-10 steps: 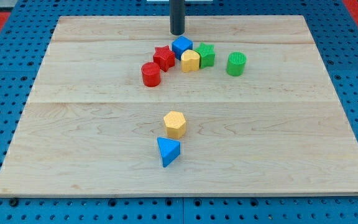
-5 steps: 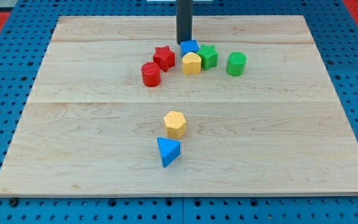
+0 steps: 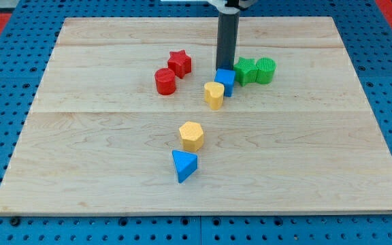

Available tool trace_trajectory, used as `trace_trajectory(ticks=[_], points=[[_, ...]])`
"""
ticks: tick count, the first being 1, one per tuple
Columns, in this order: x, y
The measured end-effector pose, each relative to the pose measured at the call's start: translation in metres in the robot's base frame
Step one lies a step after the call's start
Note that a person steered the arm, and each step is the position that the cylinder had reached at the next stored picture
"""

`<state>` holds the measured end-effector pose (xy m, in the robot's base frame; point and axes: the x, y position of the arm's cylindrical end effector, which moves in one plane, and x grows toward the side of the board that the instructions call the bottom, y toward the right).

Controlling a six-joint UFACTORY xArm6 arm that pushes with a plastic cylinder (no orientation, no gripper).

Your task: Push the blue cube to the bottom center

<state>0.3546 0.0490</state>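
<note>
The blue cube (image 3: pixel 224 82) sits just above the board's middle. My tip (image 3: pixel 224 69) stands right behind it, touching its top edge in the view. A yellow heart-shaped block (image 3: pixel 214 94) touches the cube's lower left side. A green star (image 3: pixel 246 71) lies just right of the cube, pressed against a green cylinder (image 3: pixel 265 70).
A red star (image 3: pixel 179 62) and a red cylinder (image 3: pixel 165 81) lie to the left of the cube. A yellow hexagon (image 3: pixel 191 135) and a blue triangular block (image 3: pixel 183 165) lie below, toward the bottom centre. The wooden board (image 3: pixel 80 150) rests on a blue pegboard.
My tip has moved down and right, pushing the blue cube down. The yellow heart slid down-left of it and the green star was shoved right against the green cylinder.
</note>
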Motion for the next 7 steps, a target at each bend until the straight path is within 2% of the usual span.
trace_trajectory(ticks=[4,6,7], points=[[0.103,0.0],[0.113,-0.001],[0.134,-0.001]])
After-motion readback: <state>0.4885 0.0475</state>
